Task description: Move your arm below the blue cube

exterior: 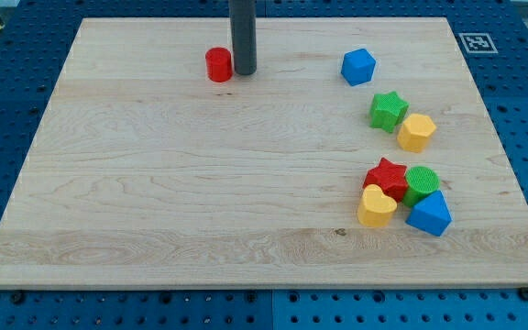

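The rod's tip [244, 71] rests on the wooden board [154, 183] near the view's top, just beside the red cylinder [218, 65], which sits at its left and seems to touch it or nearly so. The arm carries no jaws (only the straight dark rod), so there is no opening or grasp to tell. The blue cube [357, 67] lies well apart to the tip's right, at about the same height in the view. Below it and further right, a green star [389, 111] touches a yellow hexagon-like block [417, 133]. Lower at the right, four blocks cluster together: a red star [386, 177], a green cylinder [422, 183], a yellow heart [376, 207] and a blue triangle [429, 215].
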Action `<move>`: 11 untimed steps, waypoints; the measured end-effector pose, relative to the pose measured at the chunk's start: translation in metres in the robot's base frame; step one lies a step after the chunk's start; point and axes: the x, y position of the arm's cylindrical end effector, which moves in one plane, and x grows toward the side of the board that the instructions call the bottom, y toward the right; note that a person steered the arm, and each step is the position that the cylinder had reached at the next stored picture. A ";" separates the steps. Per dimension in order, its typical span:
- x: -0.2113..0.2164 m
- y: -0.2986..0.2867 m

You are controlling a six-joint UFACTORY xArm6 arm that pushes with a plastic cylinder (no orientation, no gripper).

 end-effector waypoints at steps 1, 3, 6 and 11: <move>0.025 0.048; 0.067 0.152; 0.063 0.149; 0.048 0.218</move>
